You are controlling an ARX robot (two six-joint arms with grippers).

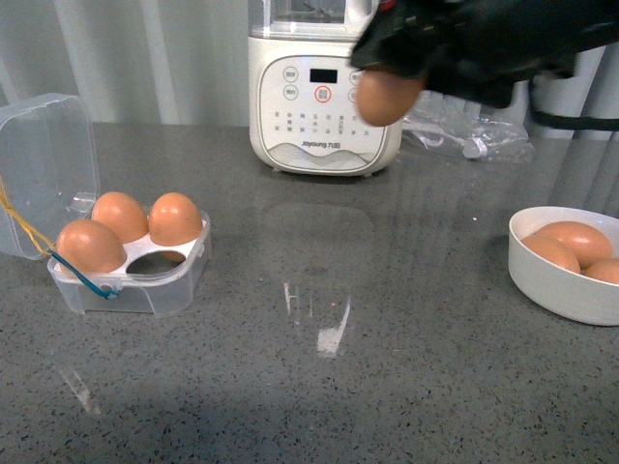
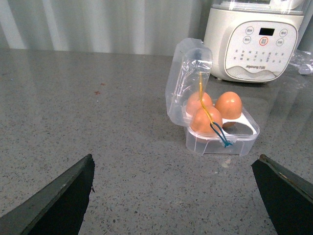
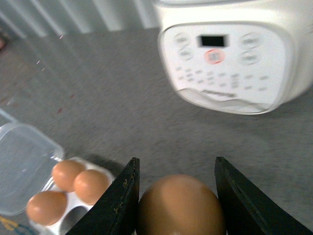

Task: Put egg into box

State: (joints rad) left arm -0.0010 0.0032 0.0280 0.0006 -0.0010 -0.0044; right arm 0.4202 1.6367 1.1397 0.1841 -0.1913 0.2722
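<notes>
Egg [image 3: 180,205] sits pinched between both fingers of the right claw [image 3: 175,164].

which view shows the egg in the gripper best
Right wrist view: the egg sits large between the fingers of the right gripper. Front view shows it half hidden under that dark gripper. Left wrist view misses it.

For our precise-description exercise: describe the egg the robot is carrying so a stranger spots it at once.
Find the white appliance at the back of the table. In front of its control panel, the right gripper holds the egg in mid-air. Unlike it, three eggs sit in the clear box and others lie in the white bowl.
</notes>
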